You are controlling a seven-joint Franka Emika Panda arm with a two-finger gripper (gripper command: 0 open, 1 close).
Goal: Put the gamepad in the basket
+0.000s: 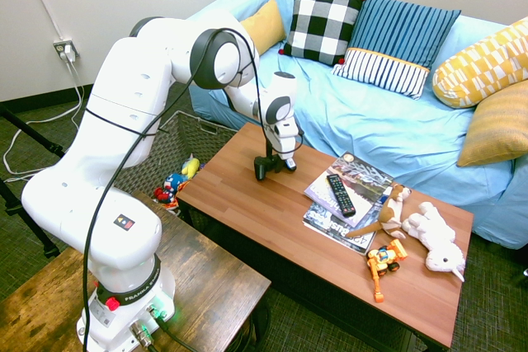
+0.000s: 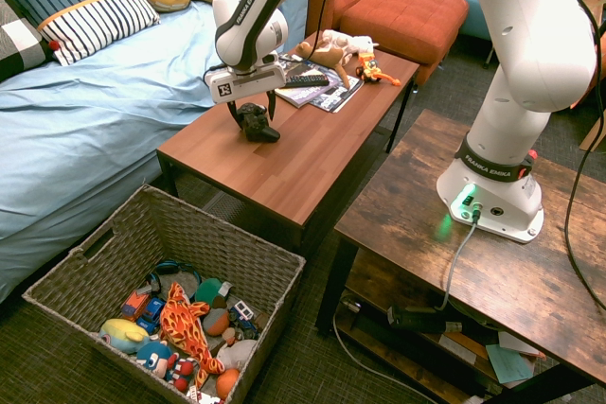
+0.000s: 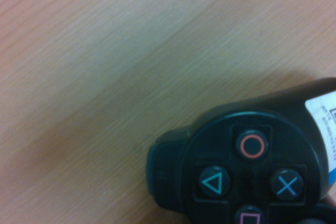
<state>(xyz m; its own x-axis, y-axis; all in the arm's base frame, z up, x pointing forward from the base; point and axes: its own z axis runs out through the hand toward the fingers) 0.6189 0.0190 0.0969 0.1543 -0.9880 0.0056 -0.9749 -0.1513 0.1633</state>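
Two mags [image 1: 346, 195] w/ remote [image 1: 340, 194] near gamepad [image 2: 256, 123].

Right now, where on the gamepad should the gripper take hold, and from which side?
From above, across the narrow body between the handles. The gamepad lies on the wooden table, the gripper already straddling it, so a top-down pinch probably suits.

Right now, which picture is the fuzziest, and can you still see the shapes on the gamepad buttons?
The wrist view is the fuzziest: the gamepad is close and soft-edged, yet its circle, triangle and cross still read, and the square is cut off at the edge. Both exterior views are sharper; in the second, the gamepad is only a dark lump under the gripper, and the basket looks clear.
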